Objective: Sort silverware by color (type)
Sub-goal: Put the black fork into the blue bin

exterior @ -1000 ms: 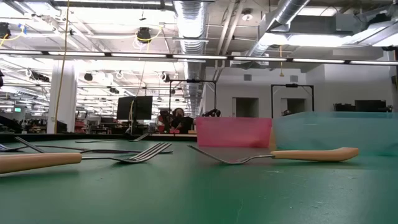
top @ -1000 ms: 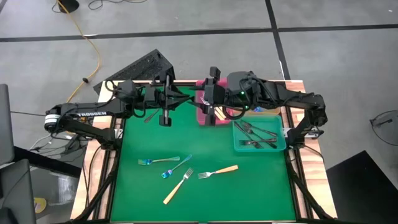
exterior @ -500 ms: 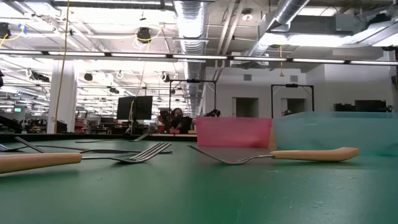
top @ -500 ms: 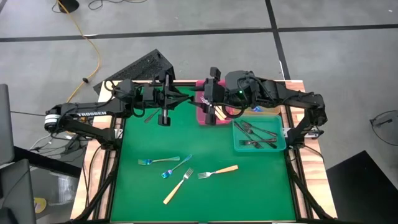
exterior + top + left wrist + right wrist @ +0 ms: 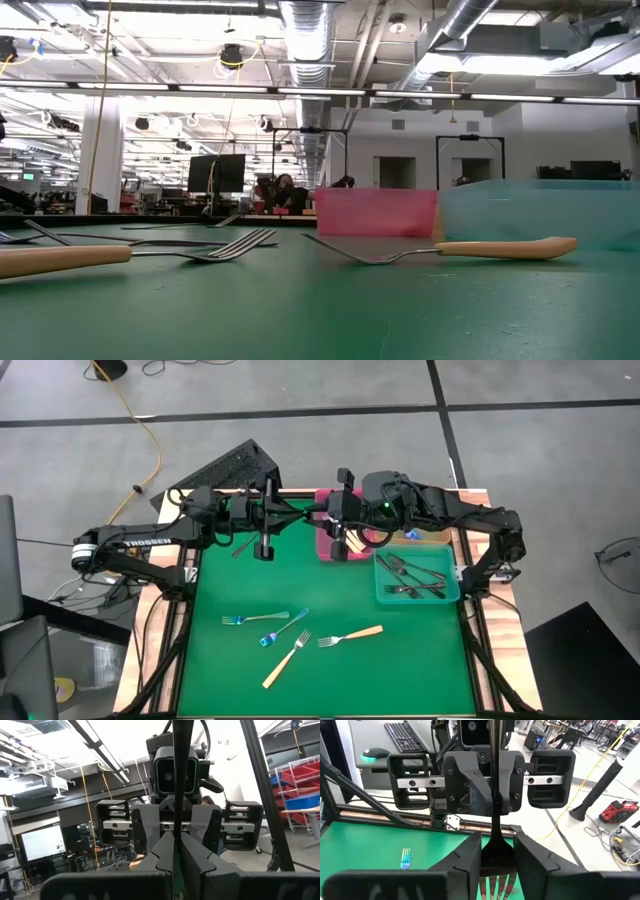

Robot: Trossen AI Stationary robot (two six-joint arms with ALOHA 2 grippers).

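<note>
Seemingly between right end effector point(image 5: 495, 860) fingers, black fork point(image 5: 495, 847)

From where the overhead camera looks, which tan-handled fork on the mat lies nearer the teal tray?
The right-hand tan-handled fork, lying almost level; the other fork slants steeply.

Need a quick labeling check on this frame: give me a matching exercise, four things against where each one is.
Things:
1. teal bin
2. pink bin
3. tan-handled forks
4. black fork

Places:
A. lying loose on the green mat
B. held in mid-air by the shut left gripper
C. holding several dark forks
D. at the mat's back edge, partly hidden under the right arm

Pairs: 1-C, 2-D, 3-A, 4-B
</note>
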